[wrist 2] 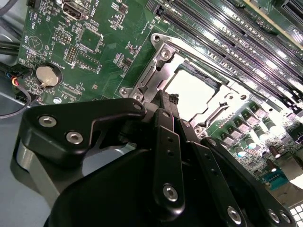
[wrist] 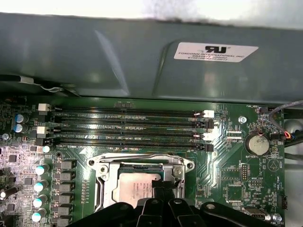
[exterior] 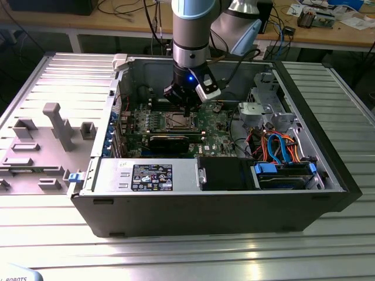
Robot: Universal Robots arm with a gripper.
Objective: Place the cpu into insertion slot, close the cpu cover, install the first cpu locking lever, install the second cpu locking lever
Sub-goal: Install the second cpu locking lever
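Observation:
The cpu (wrist: 135, 189) (wrist 2: 191, 92) lies flat in the insertion slot (exterior: 177, 121) on the green motherboard, its silver top showing. The cpu cover (wrist: 142, 164) is down around it, framing the chip. My gripper (exterior: 187, 110) hangs just above the slot inside the open computer case. In both wrist views its black fingers stand close together, shut, with the tips (wrist 2: 169, 100) (wrist: 163, 188) at one edge of the cover beside the chip. I cannot tell whether the tips touch the metal. The state of the locking levers is not clear.
Long black memory slots (wrist: 128, 127) run beside the socket, with a coin battery (wrist: 259, 143) nearby. A black graphics card (exterior: 170, 140) sits in front of the socket, then a power supply (exterior: 146, 175) and a drive bay with cables (exterior: 281, 152). The case wall (wrist: 142, 56) stands close behind.

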